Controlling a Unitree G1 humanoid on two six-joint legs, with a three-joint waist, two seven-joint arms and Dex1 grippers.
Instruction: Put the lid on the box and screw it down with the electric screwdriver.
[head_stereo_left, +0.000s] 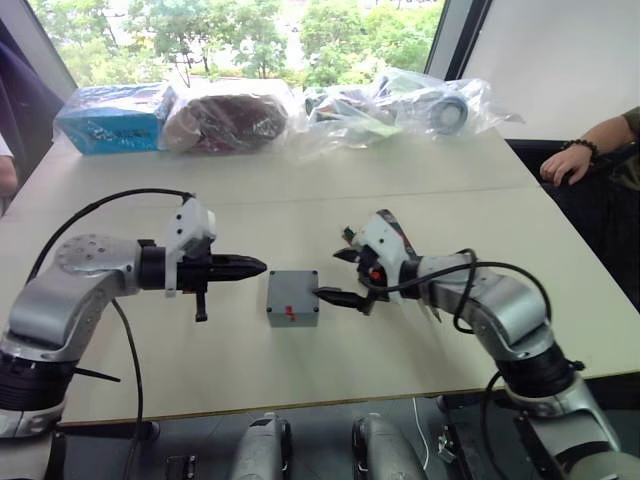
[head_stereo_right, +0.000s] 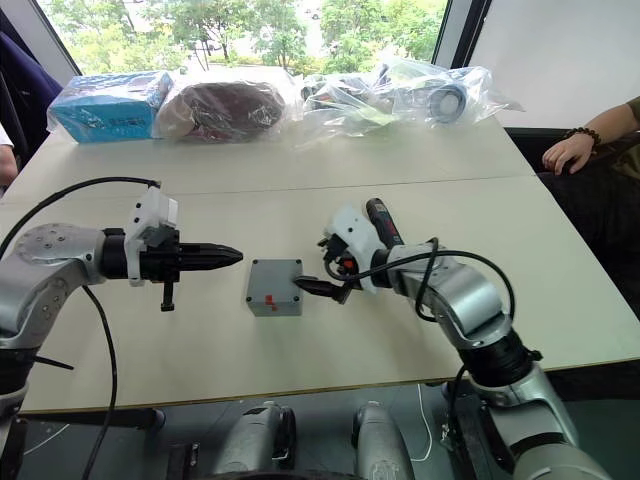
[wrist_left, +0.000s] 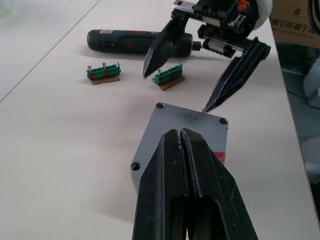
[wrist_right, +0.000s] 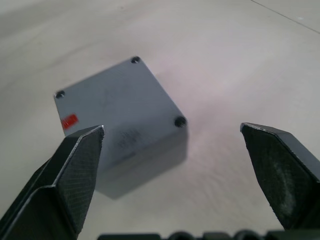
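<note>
Your table (head_stereo_left: 300, 190) is a wide pale top, with a blue packet (head_stereo_left: 112, 117) and clear plastic bags (head_stereo_left: 400, 105) along its far edge, and a person's hand (head_stereo_left: 565, 163) resting at its far right corner.

Your left gripper (head_stereo_left: 250, 266) hangs just left of the box, pointing at it, its two black fingers pressed together with nothing between them. Your right gripper (head_stereo_left: 338, 277) sits on the box's right side with its jaws spread wide and empty; the lower fingertip is at the box's right edge, though you cannot tell whether it touches.

The box (head_stereo_left: 292, 300) stands mid-table between the two grippers, and the lid (wrist_left: 187, 135) already lies flat on top of it, with screw holes at its corners and a small red mark near one edge.

The screwdriver (wrist_left: 137, 41) lies flat on the table behind your right gripper, well clear of the box. Two small green terminal pieces (wrist_left: 104, 74) lie beside it.
</note>
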